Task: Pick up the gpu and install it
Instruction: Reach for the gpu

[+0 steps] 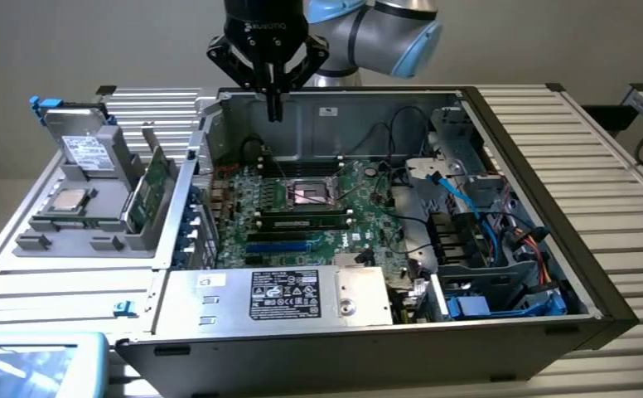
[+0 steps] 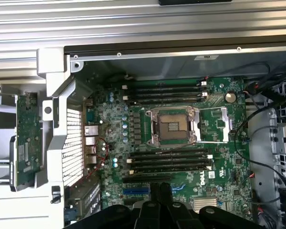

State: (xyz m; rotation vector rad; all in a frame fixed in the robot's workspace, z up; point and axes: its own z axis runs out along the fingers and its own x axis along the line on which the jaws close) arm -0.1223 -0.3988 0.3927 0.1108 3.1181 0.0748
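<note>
The gripper (image 1: 274, 109) is held above the open case (image 1: 196, 157), over the motherboard (image 1: 299, 203), with its jaws closed on nothing. The gpu (image 1: 147, 195) is stood on edge in the rack (image 1: 79, 228) outside, toward the exterior view's left. Its long axis is run along the case's side wall, which is set between the 2.

Arm (image 1: 394, 29): bent, high in the exterior view.
Wrist (image 1: 264, 25): pointing straight down.
Jaws: pressed together, holding nothing.
</note>
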